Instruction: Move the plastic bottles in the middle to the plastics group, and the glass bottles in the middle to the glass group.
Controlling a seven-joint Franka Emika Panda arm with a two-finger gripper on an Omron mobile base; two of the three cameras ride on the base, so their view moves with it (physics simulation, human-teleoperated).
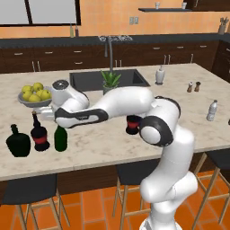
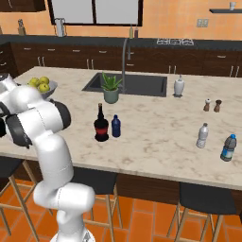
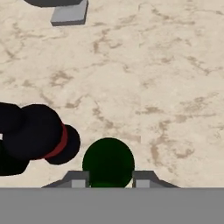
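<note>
1. Green bottle (image 1: pixel 60 138) stands on counter (image 1: pixel 112 139) at far left, just beside red-label bottle (image 1: pixel 39 133) and flask (image 1: pixel 18 141).
2. Gripper (image 3: pixel 108 180) straddles its top; fingers look slightly parted, grip probably letting go.
3. We spread fully, lift straight up, avoid tipping neighbours.

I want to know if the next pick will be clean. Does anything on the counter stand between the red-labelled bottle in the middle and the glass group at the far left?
No. The tall green bottle stands at the group's near edge, beside the group's round red-labelled bottle and squat black-green flask, with the tool over it. The marble counter from the middle red-labelled bottle to there looks bare.
</note>
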